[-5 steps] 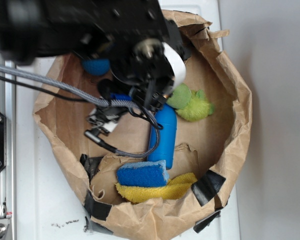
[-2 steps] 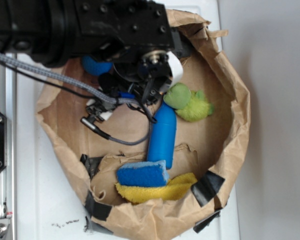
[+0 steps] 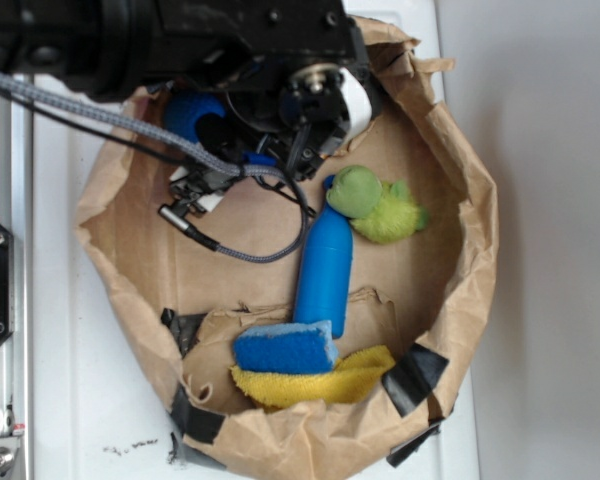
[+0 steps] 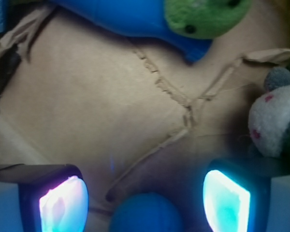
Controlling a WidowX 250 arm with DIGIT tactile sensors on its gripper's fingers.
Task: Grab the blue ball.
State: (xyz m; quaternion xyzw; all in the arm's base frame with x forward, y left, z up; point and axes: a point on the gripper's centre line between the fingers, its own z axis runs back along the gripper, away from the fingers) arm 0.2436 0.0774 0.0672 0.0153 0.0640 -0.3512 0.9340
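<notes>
Lining the white table (image 3: pixel 540 200), a crumpled paper bag (image 3: pixel 470 240) holds the blue ball (image 4: pixel 146 213) between spread jaws.

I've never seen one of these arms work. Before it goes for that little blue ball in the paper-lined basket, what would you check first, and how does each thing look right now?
1. Ball in sight: ok. The blue ball shows at the bottom edge of the wrist view.
2. Ball lined up with the gripper: ok, it sits between the two glowing fingers.
3. Jaws apart enough: ok, open, with a gap on each side of the ball.
4. Fingers low enough to close around it: cannot tell.
5. Neighbours out of the way: ok for the blue bottle and green plush toy; a white plush sits near one finger.
6. Ball already held: not ok, nothing gripped yet.
</notes>
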